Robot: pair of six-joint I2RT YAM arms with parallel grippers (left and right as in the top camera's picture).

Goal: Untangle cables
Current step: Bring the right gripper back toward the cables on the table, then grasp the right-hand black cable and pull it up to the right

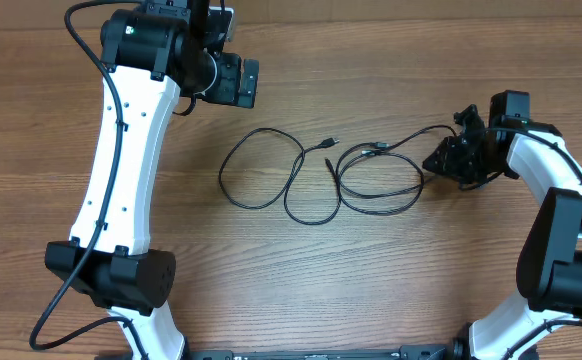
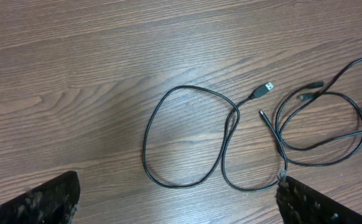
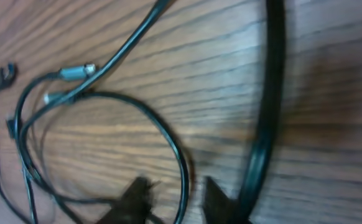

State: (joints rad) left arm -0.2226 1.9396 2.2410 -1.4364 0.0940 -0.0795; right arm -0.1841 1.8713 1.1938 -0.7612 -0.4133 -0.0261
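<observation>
**Black cords loose at mid-table, both pincers parted**

Black and thin, the left-hand looped cable (image 2: 145,142) lies flat on the brown wood-grain table (image 1: 371,290), near its middle. It forms one wide oval, crosses itself, then drops into a narrower loop. Its silver-tipped flat plug (image 2: 267,86) points up and to the right, and its other slim end (image 2: 260,113) lies just below that.

Just beside it, toward the right arm, the second thin black cable (image 3: 182,165) is coiled in overlapping rings. Two small plugs, one of them silver-tipped (image 3: 78,71), rest at the top of the coil. One strand leads away toward the right arm.

The right gripper (image 3: 178,193) sits low at the coil's outer edge. Its dark fingertips (image 3: 137,196) stand slightly apart, with a strand of the coil running between them and not visibly pinched.

The left gripper (image 2: 178,186) hangs above the first cable with its fingers (image 2: 44,202) spread wide, holding nothing. From overhead it sits well apart from both cords, toward the table's far edge.
</observation>
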